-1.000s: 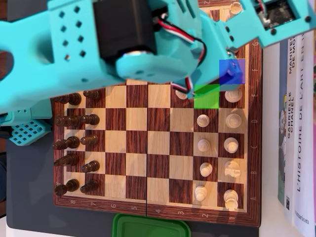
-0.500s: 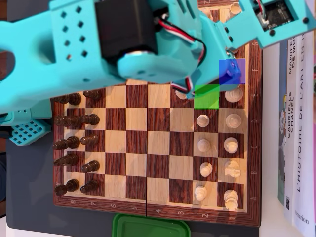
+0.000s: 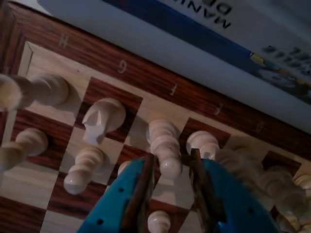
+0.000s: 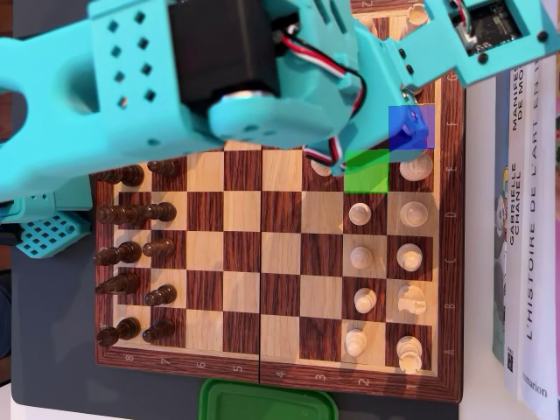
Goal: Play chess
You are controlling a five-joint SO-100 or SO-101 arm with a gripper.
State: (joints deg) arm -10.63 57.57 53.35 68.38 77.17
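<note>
My arm (image 4: 175,79) took up the most room in the overhead view, a teal bulk lying across the top of the chessboard (image 4: 262,262) and hiding its upper files. The board lay on the table in that view; dark pieces (image 4: 131,254) stood along its left edge, white pieces (image 4: 385,262) along its right. Books (image 4: 525,219) lay just beside the right edge, spines parallel to it, and a green lid (image 4: 267,401) sat below the bottom edge. A green square (image 4: 366,171) and a blue square (image 4: 411,127) were overlaid near the white side.

Only the wrist view showed my fingers (image 3: 172,162) — parted, one on each side of a white piece (image 3: 164,145), not visibly pressing it. That piece stood upright on the board, its long axis leaning up-left in the picture. A knight (image 3: 99,119) stood to its left, another white piece (image 3: 203,144) crowded just right, and a pawn (image 3: 158,222) sat below between my fingers.
</note>
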